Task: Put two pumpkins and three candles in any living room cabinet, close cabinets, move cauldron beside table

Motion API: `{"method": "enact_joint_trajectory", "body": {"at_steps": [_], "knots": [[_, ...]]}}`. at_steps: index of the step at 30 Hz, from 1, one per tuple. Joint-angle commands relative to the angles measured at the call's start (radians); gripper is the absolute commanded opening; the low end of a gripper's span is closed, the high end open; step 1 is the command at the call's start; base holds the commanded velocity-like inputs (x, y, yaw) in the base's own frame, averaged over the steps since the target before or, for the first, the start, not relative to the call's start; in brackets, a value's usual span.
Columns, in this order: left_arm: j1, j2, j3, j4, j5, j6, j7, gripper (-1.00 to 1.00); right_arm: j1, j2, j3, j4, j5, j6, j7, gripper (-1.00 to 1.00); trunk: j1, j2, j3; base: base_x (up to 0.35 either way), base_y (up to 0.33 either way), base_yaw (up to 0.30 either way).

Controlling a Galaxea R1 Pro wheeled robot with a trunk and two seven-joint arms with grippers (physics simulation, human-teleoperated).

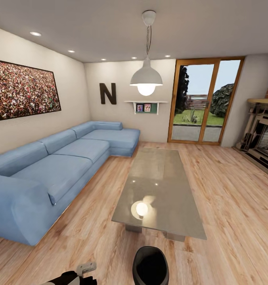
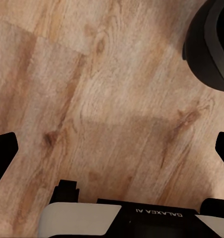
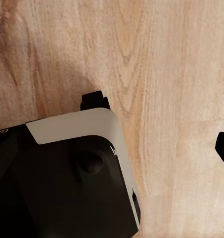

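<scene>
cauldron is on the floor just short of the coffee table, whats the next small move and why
Probably bring the left pincer down toward the cauldron to take its rim. The cauldron stands on the wood floor a little short of the near end of the coffee table, with bare floor between them. In the left wrist view the fingers are spread wide over bare floor with the cauldron off to one side, so nothing is gripped yet.

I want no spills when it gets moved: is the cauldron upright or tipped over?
Upright. The cauldron stands on the wooden floor with its wide mouth facing up, near the table.
</scene>
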Motion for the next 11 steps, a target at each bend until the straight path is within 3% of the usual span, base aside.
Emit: {"method": "enact_joint_trajectory", "body": {"at_steps": [1, 11], "knots": [[-0.001, -0.001, -0.008, 0.001, 0.010, 0.002, 0.001, 1.00, -0.001, 0.000, 0.008, 0.000, -0.010, 0.004, -0.002, 1.00, 0.000, -0.001, -0.001, 0.000, 0.000, 0.000], [-0.001, -0.001, -0.008, 0.001, 0.010, 0.002, 0.001, 1.00, -0.001, 0.000, 0.008, 0.000, -0.010, 0.004, -0.002, 1.00, 0.000, -0.001, -0.001, 0.000, 0.000, 0.000]]}}
